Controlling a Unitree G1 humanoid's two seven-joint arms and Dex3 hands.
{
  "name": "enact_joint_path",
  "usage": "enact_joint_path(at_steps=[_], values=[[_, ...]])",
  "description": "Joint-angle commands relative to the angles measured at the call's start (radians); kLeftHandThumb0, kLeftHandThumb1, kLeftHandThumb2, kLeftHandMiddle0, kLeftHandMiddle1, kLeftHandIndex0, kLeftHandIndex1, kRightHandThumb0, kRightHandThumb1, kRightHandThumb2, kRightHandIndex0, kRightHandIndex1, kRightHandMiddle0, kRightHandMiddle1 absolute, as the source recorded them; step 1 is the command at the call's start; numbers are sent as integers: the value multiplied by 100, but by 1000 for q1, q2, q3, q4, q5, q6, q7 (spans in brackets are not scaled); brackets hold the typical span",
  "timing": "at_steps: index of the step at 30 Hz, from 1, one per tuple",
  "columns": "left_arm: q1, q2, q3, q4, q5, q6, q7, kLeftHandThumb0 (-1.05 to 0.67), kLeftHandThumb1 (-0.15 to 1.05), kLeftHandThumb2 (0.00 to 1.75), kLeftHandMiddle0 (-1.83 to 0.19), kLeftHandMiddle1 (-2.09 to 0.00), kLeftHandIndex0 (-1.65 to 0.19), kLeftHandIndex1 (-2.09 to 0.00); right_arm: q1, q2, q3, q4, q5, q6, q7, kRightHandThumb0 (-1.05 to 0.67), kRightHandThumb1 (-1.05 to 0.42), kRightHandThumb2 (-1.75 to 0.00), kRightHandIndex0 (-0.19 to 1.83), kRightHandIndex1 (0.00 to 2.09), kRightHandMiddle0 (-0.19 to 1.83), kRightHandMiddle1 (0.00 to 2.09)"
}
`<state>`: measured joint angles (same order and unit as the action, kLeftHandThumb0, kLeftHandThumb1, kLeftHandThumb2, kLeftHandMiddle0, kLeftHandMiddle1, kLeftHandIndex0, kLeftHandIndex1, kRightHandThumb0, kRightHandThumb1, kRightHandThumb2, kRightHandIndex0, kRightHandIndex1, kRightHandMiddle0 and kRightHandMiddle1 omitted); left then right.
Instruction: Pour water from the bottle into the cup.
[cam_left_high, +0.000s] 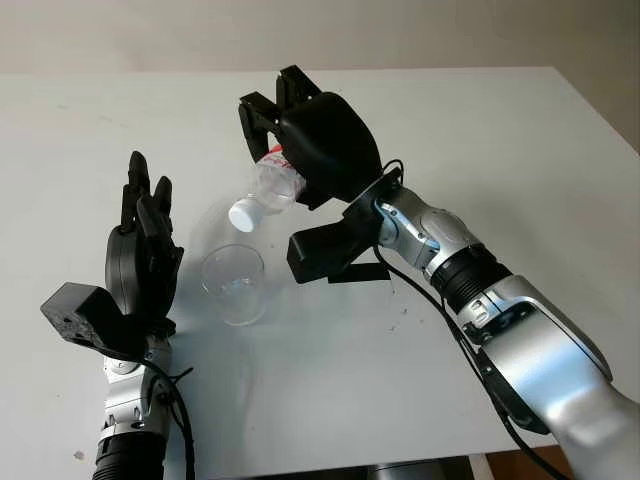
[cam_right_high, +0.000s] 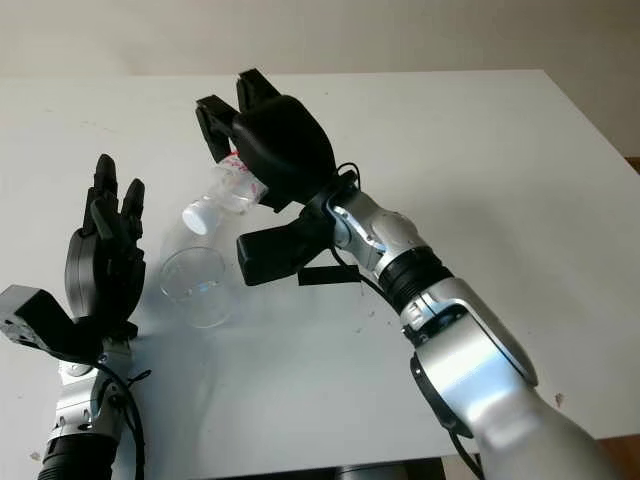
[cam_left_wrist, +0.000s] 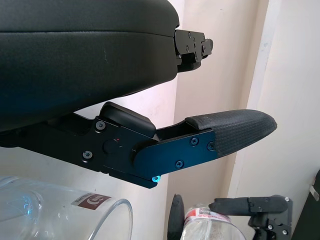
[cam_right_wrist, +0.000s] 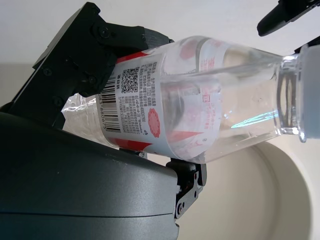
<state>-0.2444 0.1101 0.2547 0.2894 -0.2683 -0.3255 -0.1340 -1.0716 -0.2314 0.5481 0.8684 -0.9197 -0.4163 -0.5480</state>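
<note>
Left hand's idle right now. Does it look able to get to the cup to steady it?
Probably yes. The left hand is open, just beside the cup, with bare table between them. The right hand holds the bottle tilted above, so approach low.

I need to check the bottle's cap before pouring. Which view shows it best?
The left eye view: the white cap of the bottle, held tilted by the right robot hand, sits unobstructed above the cup. The right eye view shows it similarly. The right wrist view catches its edge; the left wrist view shows only part of the bottle's body.
</note>
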Motion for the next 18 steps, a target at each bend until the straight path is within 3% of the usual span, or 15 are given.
enact_joint_path(at_steps=[1,3,8,18], values=[[2,-10,-3,7,7,-12,1,-90,105,71,19,-41,4,0,-35,-2,14,6,-16,-5,-36,-9,-46,-100,131,209,90,209],[3,-12,-2,5,9,-13,7,-91,105,70,19,-44,3,0,-44,-6,32,16,-41,2,-68,-14,-51,-90,127,209,76,209],[6,-9,-4,1,8,-6,7,-91,105,70,19,-40,6,0,-68,-12,69,40,-89,23,-130,-20,-55,-79,133,209,92,209],[5,-8,-5,12,11,-19,4,-91,105,71,19,-44,2,0,-81,-8,95,60,-116,35,-181,-24,-61,-64,136,209,100,209]])
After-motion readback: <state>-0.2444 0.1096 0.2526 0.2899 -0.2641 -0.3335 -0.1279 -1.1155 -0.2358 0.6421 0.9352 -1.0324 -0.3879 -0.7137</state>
